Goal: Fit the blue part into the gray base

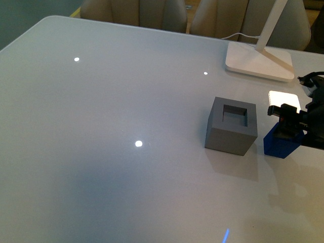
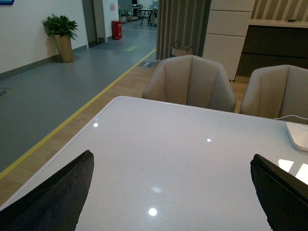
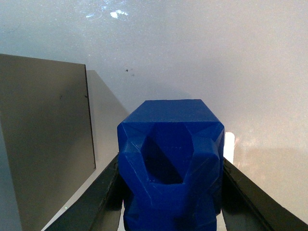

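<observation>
Right wrist view, nearest first: the right gripper (image 3: 171, 163) has its two dark fingers (image 3: 91, 202) laid along both flanks of the blue part (image 3: 168, 118). No gap shows on either side, so I judge it clamped on the block. The block's hollow, looped end faces the wrist camera.

In the front view the block appears to sit on the white table (image 1: 101, 152), at the right side, its base and shadow meeting the surface. Just to its left, close but apart, stands the gray base (image 1: 231, 126), upright, with the square recess in its top open and empty.

The step in hand looks like the grasp: taken, lift not yet begun. The next move calls for a straight rise until the block's underside clears the cube's top edge, then a short carry left. After that the block must be squared to the recess walls before it is lowered, since the opening looks only a little wider than the block.

The left gripper (image 2: 171, 156) has its fingers spread wide with nothing between them, and it looks idle.

Farther off stands a flat white lamp foot (image 1: 258, 63), and beyond the far table edge are beige chairs (image 2: 187, 82)
</observation>
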